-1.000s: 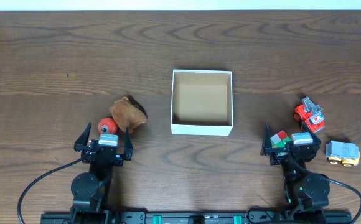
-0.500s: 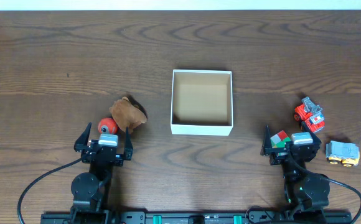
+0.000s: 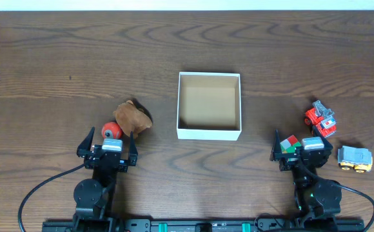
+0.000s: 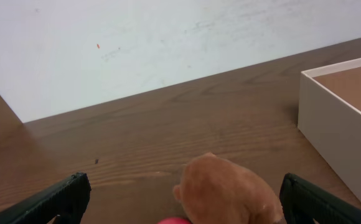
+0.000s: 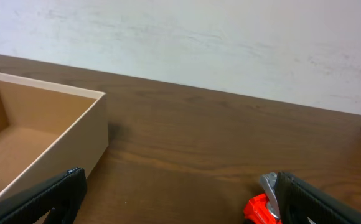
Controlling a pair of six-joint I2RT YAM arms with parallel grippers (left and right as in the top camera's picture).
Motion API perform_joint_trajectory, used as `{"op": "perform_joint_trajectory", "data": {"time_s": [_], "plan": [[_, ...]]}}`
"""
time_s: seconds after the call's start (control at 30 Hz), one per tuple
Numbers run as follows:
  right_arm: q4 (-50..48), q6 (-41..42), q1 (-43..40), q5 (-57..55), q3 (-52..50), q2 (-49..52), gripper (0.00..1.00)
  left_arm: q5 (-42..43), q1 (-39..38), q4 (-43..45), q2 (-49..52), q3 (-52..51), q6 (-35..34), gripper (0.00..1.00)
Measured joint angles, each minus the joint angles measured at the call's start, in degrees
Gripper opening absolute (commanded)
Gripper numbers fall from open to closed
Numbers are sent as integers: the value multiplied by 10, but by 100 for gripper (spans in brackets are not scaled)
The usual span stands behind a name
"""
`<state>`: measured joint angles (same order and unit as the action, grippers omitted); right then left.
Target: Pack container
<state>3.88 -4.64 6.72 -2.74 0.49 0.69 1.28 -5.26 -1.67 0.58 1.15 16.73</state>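
The container (image 3: 209, 133), a square white-walled box with a tan inside, stands mid-table with nothing in it. It shows at the right edge of the left wrist view (image 4: 339, 124) and at the left of the right wrist view (image 5: 62, 149). My left gripper (image 3: 108, 140) is open, right in front of a red ball (image 3: 111, 130) and a brown plush toy (image 3: 133, 116), which lies between its fingers in the left wrist view (image 4: 227, 193). My right gripper (image 3: 301, 143) is open over a small multicoloured block (image 3: 289, 142). A red toy truck (image 3: 320, 118) lies just ahead of it to the right.
A grey and yellow toy car (image 3: 354, 158) lies at the far right near the front edge. The red truck peeks in at the bottom right of the right wrist view (image 5: 264, 208). A white wall runs behind the table's far edge.
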Motion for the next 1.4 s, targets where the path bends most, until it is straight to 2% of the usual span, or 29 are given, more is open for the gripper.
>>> {"op": "perform_joint_trajectory", "data": {"time_s": [0.23, 0.6, 0.8, 1.03, 1.17, 1.3, 1.4], "plan": [[0, 3, 0, 0, 0, 0, 99, 0, 0, 0, 0, 0, 0, 98], [2, 78, 0, 0, 0, 6, 99, 0, 0, 4, 0, 0, 10, 98], [42, 110, 0, 4, 33, 64, 99, -1, 0, -4, 2, 5, -58, 98], [155, 119, 0, 15, 200, 185, 99, -2, 0, -52, 91, 72, -136, 98], [243, 120, 0, 30, 310, 261, 99, -2, 0, -96, 194, 178, -156, 98], [359, 121, 0, 45, 421, 332, 99, -2, 0, -205, 292, 292, -167, 98], [472, 121, -4, 53, 518, 396, 99, -2, 0, -338, 377, 386, -172, 98]]}}
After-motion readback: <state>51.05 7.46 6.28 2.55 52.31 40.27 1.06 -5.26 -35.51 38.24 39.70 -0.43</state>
